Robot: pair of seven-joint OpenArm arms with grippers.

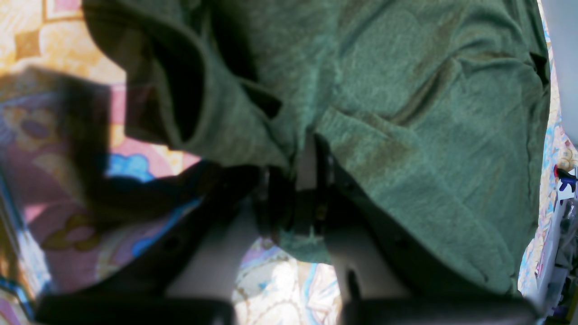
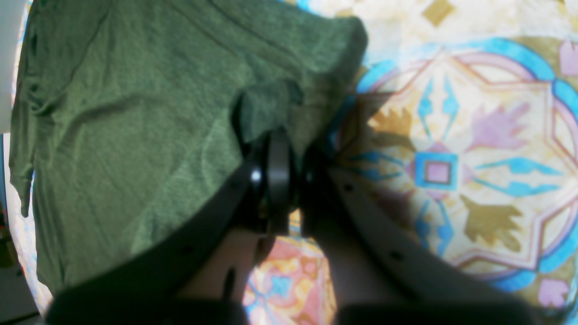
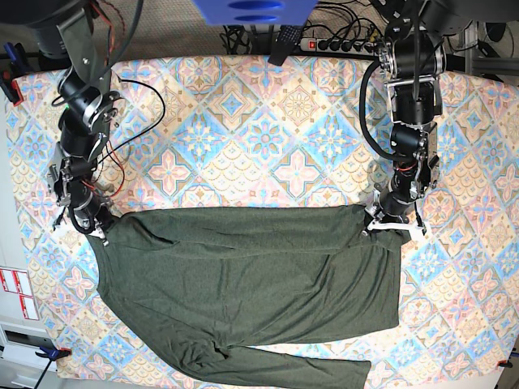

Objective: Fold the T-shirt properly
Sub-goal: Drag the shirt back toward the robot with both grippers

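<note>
Both arms are down at the far edge of the T-shirt [image 3: 251, 284], one at each upper corner. The left gripper [image 1: 307, 180] is clenched on a pinch of olive knit; fabric bunches between the jaws in the left wrist view. The right gripper [image 2: 282, 153] is also clamped on cloth, with a small flap of the edge standing up above the jaws.

The shirt lies spread on the patterned tablecloth [image 3: 268, 121], with its body toward the near edge and one long sleeve [image 3: 284, 369] trailing along the bottom. The top edge looks already doubled over.

My read: the matching corner grips keep that edge taut and level, so the next fold can travel straight.

There are no containers in view.
</note>
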